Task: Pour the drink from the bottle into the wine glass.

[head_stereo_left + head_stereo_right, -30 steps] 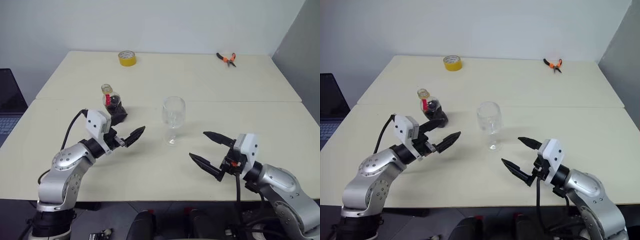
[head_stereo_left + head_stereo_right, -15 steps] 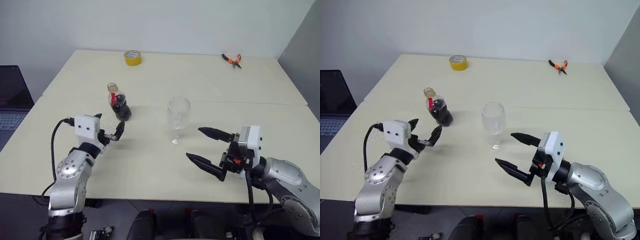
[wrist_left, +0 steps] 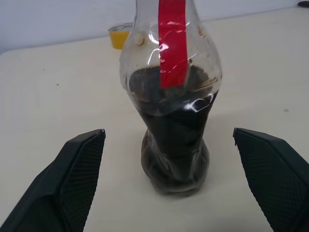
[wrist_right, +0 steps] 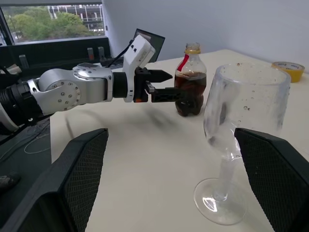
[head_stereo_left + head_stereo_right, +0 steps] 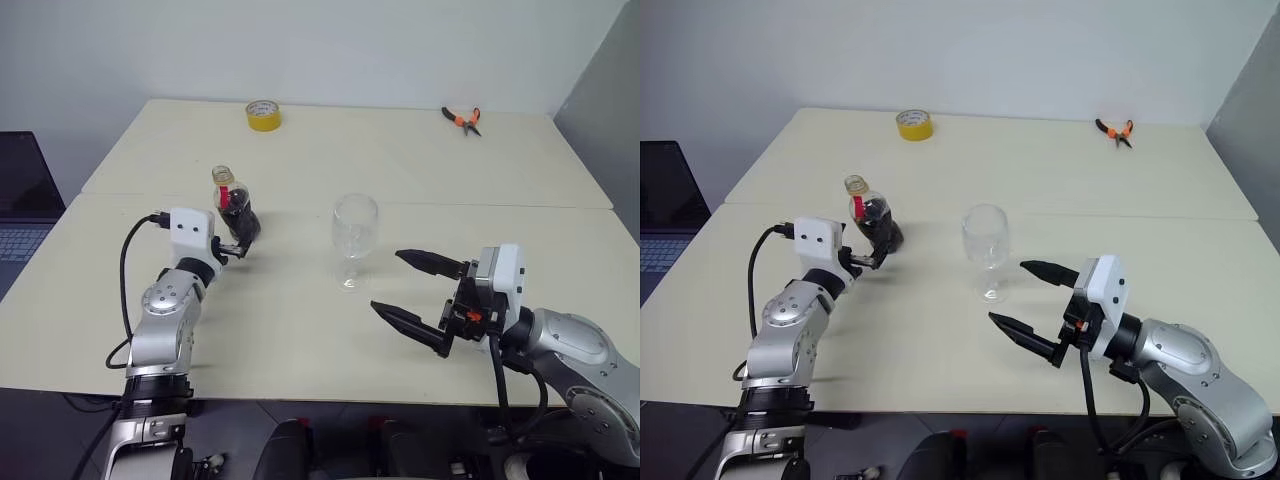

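Note:
The bottle [image 5: 232, 205] stands upright on the left of the table, clear plastic with dark brown drink in its lower half, a red strip at the neck and a yellowish top. My left gripper [image 5: 868, 256] is level just in front of it and open. In the left wrist view the bottle [image 3: 171, 121] is centred between the two spread fingers [image 3: 72, 183], apart from both. The empty wine glass [image 5: 355, 225] stands upright mid-table. My right gripper [image 5: 387, 280] hovers open to the right of and nearer than the glass [image 4: 241, 111], holding nothing.
A yellow tape roll [image 5: 263, 115] lies at the far left of the back table and orange-handled pliers [image 5: 459, 118] at the far right. A laptop [image 5: 25, 200] sits off the table's left edge. A seam [image 5: 480, 206] runs between the two tables.
My left gripper has swung away from the glass side and moved forward up to the bottle, now facing it. The right gripper has barely moved. Bottle and glass stay put.

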